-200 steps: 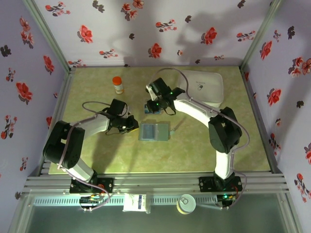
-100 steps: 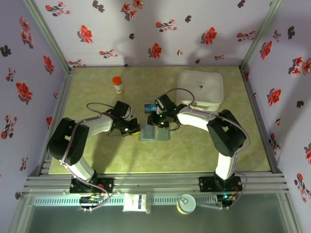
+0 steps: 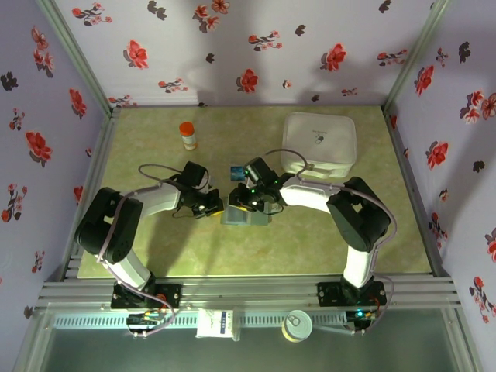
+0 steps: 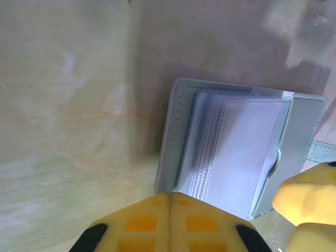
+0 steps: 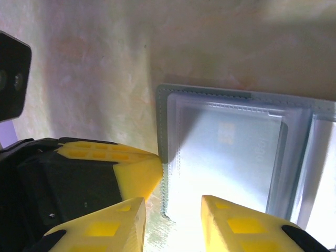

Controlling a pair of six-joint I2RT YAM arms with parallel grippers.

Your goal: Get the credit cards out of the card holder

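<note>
Just beyond the left gripper (image 4: 169, 209) lies the card holder (image 4: 237, 140).

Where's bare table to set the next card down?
Bare: the far strip between the orange bottle and the white box, and the near strip in front of the card holder. Crowded: right around the holder and the blue card just beyond it.

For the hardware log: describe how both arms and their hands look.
Both the left arm and the right arm have white links, bulky black joints and thin, looping grey cables. The left hand and the right hand are yellow with recessed square pockets, mounted on black bodies.
</note>
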